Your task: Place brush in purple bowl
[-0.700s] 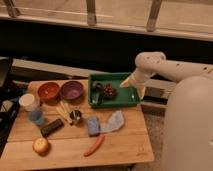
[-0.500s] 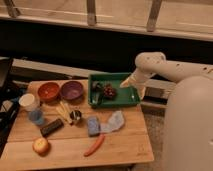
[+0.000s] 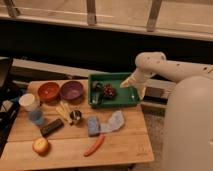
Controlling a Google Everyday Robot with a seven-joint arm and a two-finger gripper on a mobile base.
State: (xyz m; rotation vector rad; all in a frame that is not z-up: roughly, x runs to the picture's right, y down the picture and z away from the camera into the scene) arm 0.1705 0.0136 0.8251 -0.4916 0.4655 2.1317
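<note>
The brush [image 3: 96, 94] lies in the left part of the green tray [image 3: 125, 100], just beside a dark reddish bumpy clump [image 3: 109, 91] on its right; nothing holds it, and it sits where it did half a second ago.

The robot's pale body [image 3: 192, 130] fills the near right of the scene. Its arm [image 3: 167, 67] reaches left from there over the far right corner of the wooden table [image 3: 120, 147], in much the same pose as before. The tray stands at the table's far right.

The gripper [image 3: 133, 87] hangs at the arm's end above the tray's right edge, well to the right of the brush. It is open, and nothing shows in its grasp.

The purple bowl [image 3: 72, 90] stands just left of the tray, with the orange-red bowl [image 3: 49, 91] touching or nearly touching its left side. Both look unmoved.

Nearer, a pale crumpled cloth [image 3: 115, 121] lies beside a blue sponge [image 3: 92, 125]. A white cup [image 3: 29, 101] stands at the left edge. A red chili [image 3: 95, 145] and a round yellowish fruit [image 3: 40, 145] lie nearest.
</note>
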